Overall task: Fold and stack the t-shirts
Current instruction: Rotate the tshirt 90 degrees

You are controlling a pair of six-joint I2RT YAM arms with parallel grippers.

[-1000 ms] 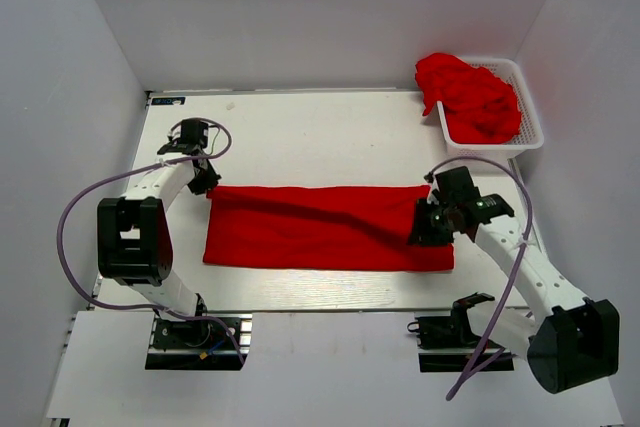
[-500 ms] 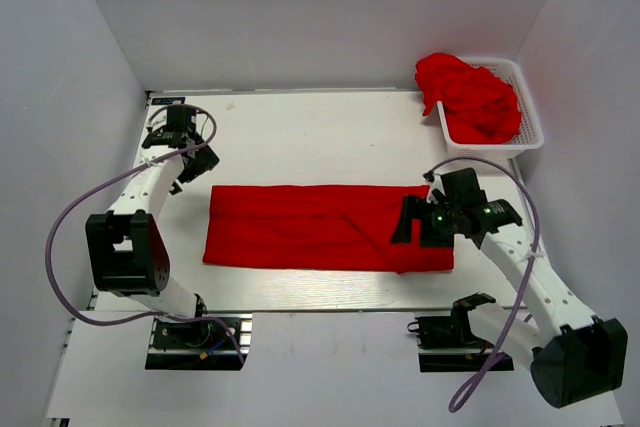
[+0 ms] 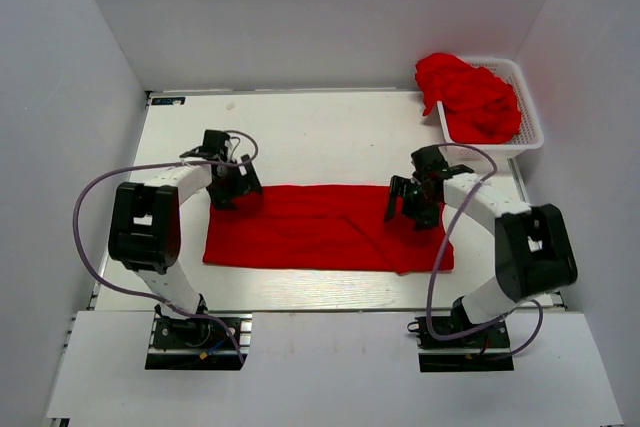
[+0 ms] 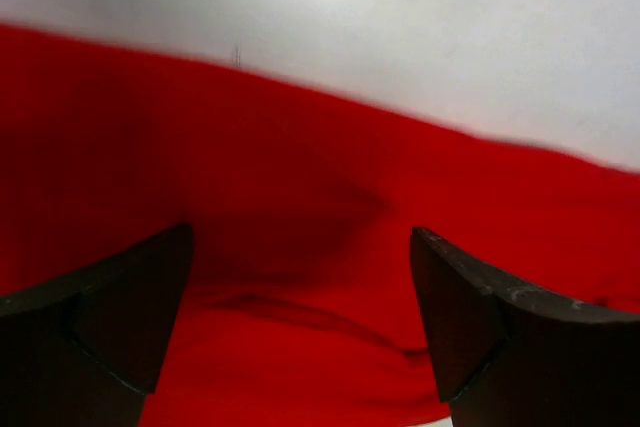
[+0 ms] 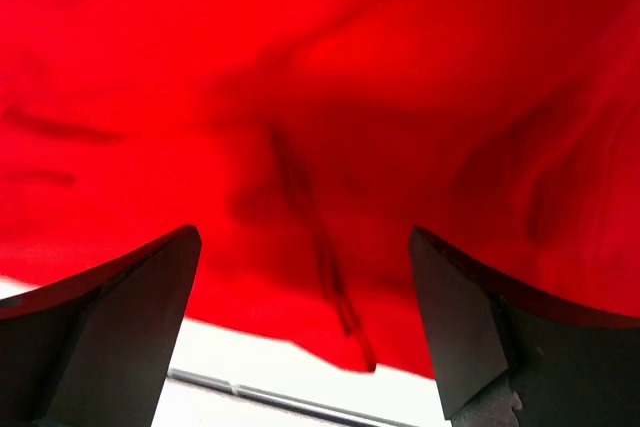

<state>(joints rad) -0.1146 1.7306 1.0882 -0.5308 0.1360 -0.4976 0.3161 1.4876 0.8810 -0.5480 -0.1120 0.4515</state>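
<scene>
A red t-shirt (image 3: 320,229) lies folded into a long flat strip across the middle of the white table (image 3: 320,132). My left gripper (image 3: 243,190) hangs open over the strip's upper left corner; its wrist view shows red cloth (image 4: 300,247) between the spread fingers (image 4: 110,317). My right gripper (image 3: 412,209) hangs open over the strip's upper right part; its wrist view shows creased red cloth (image 5: 320,127) and the cloth's edge on the table between the spread fingers (image 5: 470,327). Neither holds anything.
A white mesh basket (image 3: 528,127) at the back right holds a heap of more red t-shirts (image 3: 472,95). White walls enclose the table on three sides. The arm bases stand at the near edge.
Both grippers have moved inward onto the shirt: the left from near the shirt's left end to the upper left corner, the right from the lower right end up to the upper right part.
</scene>
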